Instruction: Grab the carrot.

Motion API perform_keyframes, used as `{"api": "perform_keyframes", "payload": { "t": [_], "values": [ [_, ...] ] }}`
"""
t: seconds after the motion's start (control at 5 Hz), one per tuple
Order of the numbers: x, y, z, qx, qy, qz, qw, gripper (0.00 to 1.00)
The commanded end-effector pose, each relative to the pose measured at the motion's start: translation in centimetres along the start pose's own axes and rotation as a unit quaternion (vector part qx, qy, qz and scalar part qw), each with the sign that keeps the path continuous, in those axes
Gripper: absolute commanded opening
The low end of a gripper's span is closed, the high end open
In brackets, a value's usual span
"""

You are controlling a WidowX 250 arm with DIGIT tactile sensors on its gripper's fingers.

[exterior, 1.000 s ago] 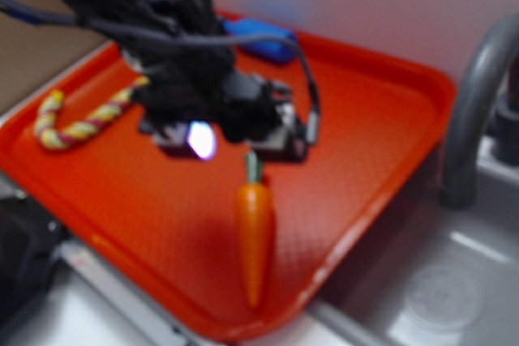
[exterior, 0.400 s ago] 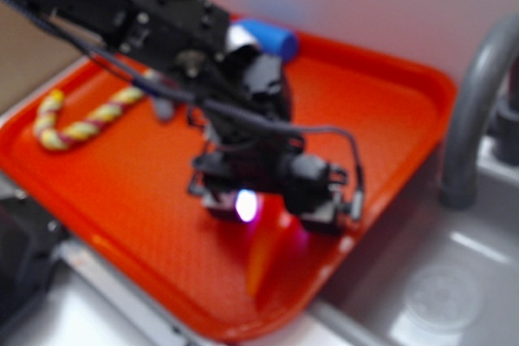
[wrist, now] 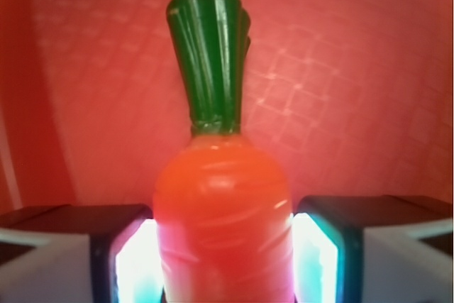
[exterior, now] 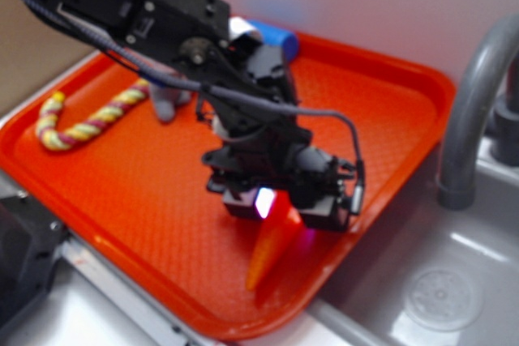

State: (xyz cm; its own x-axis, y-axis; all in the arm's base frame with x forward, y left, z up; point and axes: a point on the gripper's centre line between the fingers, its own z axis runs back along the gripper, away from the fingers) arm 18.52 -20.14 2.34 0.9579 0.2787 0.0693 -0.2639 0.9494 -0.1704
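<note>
The orange carrot (wrist: 223, 211) with its dark green stem lies on the red tray (exterior: 381, 111). In the wrist view it fills the space between the two lit pads (wrist: 135, 260), and its sides meet both of them. My gripper (wrist: 223, 260) is shut on the carrot's thick upper body. In the exterior view my gripper (exterior: 285, 210) is low over the tray's front right part. Only the carrot's pointed lower half (exterior: 272, 253) shows below it, slanting toward the front rim.
A yellow and red rope toy (exterior: 81, 123) lies on the tray's left side. A blue toy bottle (exterior: 272, 38) sits at the tray's back edge behind the arm. A grey faucet (exterior: 470, 103) and sink (exterior: 454, 281) stand to the right of the tray.
My gripper moved forward and down from behind the stem onto the carrot. The carrot now slants, with its thick end shifted to the right.
</note>
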Motion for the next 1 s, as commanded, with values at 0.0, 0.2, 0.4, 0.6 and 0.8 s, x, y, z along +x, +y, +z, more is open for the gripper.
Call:
{"api": "perform_keyframes", "payload": {
  "t": [0.0, 0.2, 0.4, 0.6, 0.8],
  "values": [
    [2.9, 5.3, 9.3, -0.061, -0.048, -0.09, 0.993, 0.0],
    [4.1, 7.8, 13.6, -0.039, -0.068, -0.106, 0.991, 0.0],
    [4.8, 8.8, 17.2, -0.017, -0.072, -0.103, 0.992, 0.0],
    [5.3, 8.9, 20.1, -0.007, -0.093, -0.081, 0.992, 0.0],
    [5.7, 9.3, 19.8, -0.038, -0.099, -0.067, 0.992, 0.0]
  ]
}}
